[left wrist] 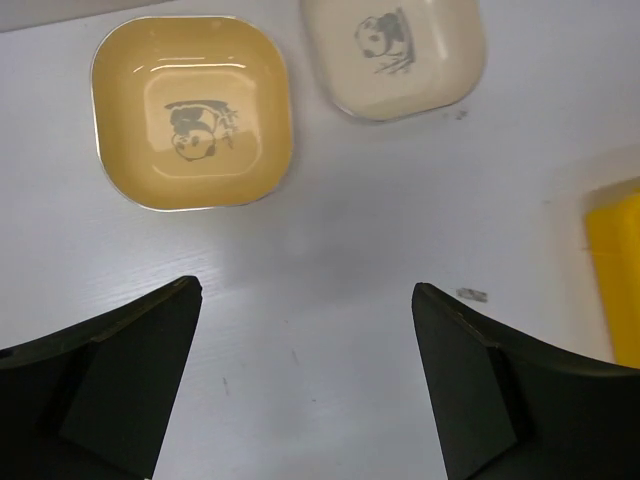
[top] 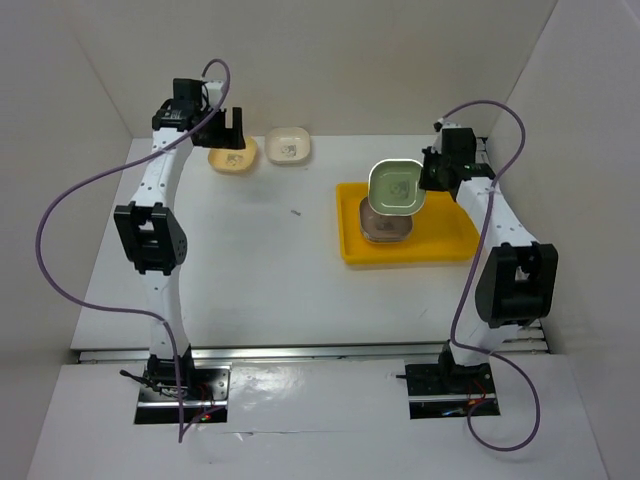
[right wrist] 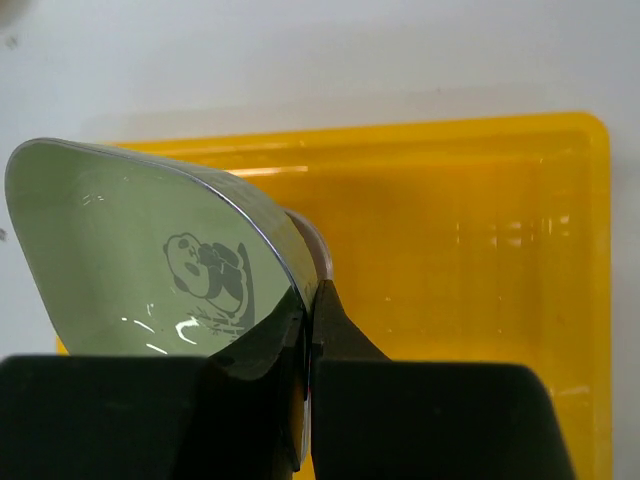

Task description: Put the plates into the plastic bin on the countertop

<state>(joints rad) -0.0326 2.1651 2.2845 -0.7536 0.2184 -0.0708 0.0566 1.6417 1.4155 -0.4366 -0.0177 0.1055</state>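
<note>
Hands differ: the right hand pinches the green plate by its rim, tilted above the yellow bin; the left hand gapes wide over the desk, near the yellow plate and cream plate.

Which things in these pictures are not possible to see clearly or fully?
The stack of plates in the plastic bin: top view, the tilted green plate covers its back part; the count is unclear.
The cream plate: left wrist view, cut off by the top edge.
The yellow plate: top view, partly hidden under the left claw.
</note>
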